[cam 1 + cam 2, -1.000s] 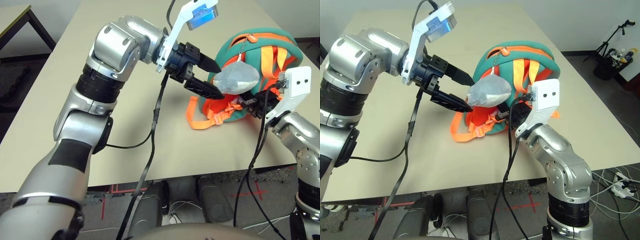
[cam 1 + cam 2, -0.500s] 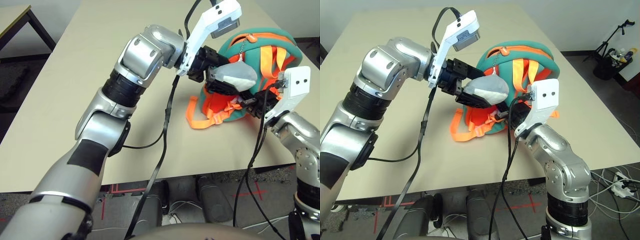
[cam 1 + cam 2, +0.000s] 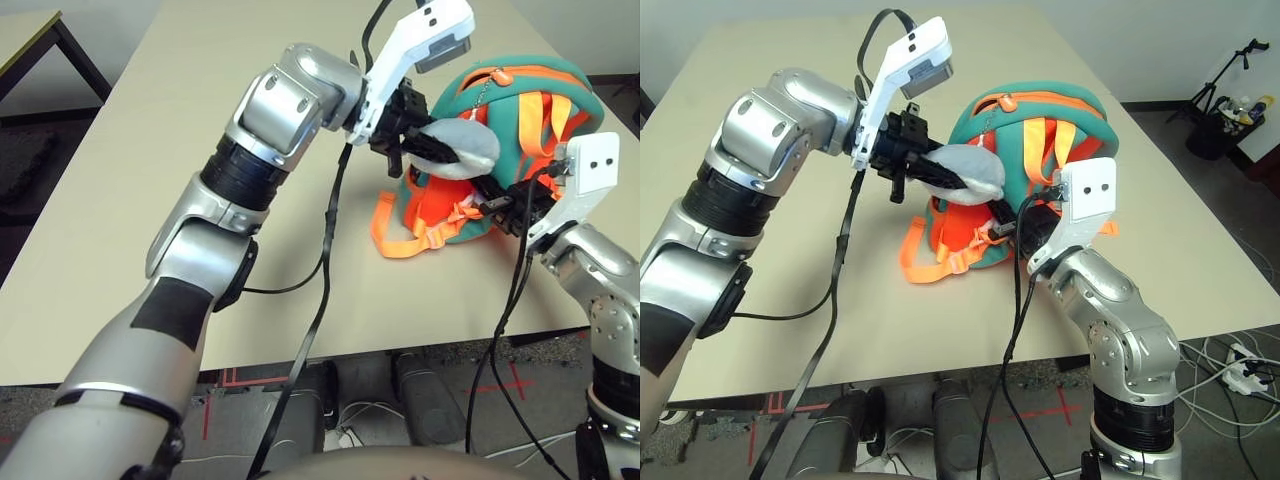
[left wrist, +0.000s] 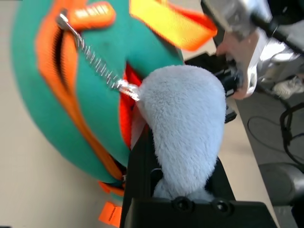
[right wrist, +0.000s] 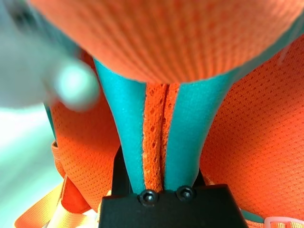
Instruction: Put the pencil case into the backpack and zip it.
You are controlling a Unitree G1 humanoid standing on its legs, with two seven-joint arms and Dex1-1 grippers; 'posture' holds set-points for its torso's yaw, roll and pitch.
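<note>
Left claw (image 4: 183,190) clamped on grey plush charm (image 4: 185,133) — right claw (image 5: 164,190) pinching backpack (image 3: 520,110) edge.

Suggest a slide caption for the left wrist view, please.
Left gripper shut on the grey charm, chained to the backpack's orange zip pull.

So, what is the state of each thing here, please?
backpack: upright on the table, zip partly open at the top
plush charm: clamped, chained to the zip pull
left gripper: shut on the plush charm
right gripper: shut on a backpack strap
</note>
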